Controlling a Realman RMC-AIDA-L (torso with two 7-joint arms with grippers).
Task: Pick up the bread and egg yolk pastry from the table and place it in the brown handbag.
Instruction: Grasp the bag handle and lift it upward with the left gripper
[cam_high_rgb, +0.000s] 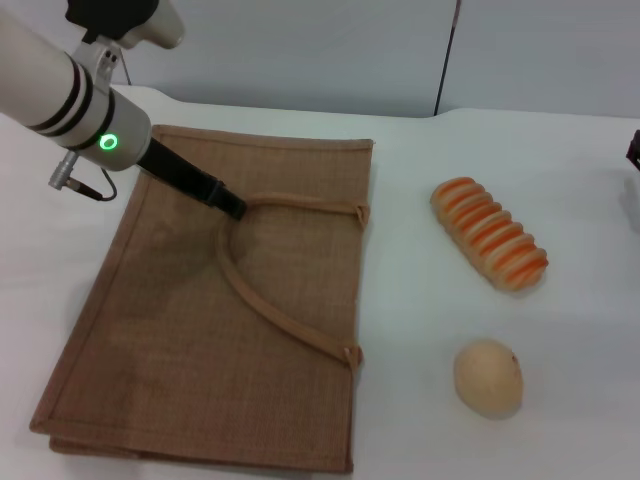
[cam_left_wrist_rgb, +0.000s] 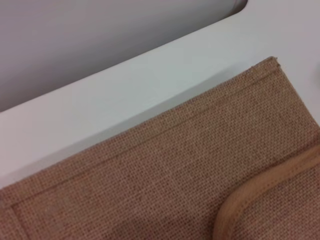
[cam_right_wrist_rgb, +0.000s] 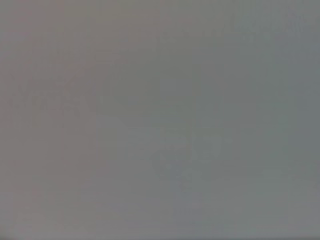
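Observation:
The brown handbag (cam_high_rgb: 190, 340) lies flat on the white table (cam_high_rgb: 420, 430), left of centre in the head view. My left gripper (cam_high_rgb: 232, 205) reaches over its upper half, and its dark fingers are part open above the top of the arched strap handle (cam_high_rgb: 275, 315). The left wrist view shows the handbag's weave (cam_left_wrist_rgb: 165, 175), a strap (cam_left_wrist_rgb: 260, 195) and the table edge (cam_left_wrist_rgb: 125, 95). The bread (cam_high_rgb: 490, 235) lies to the right of the bag. The egg yolk pastry (cam_high_rgb: 488, 377) sits nearer, below the bread. A dark bit of my right gripper (cam_high_rgb: 634, 150) shows at the far right edge.
A grey wall runs behind the table's far edge, with a dark vertical line (cam_high_rgb: 445, 55) on it. White tabletop separates the bag from the two pastries. The right wrist view is a uniform grey blur.

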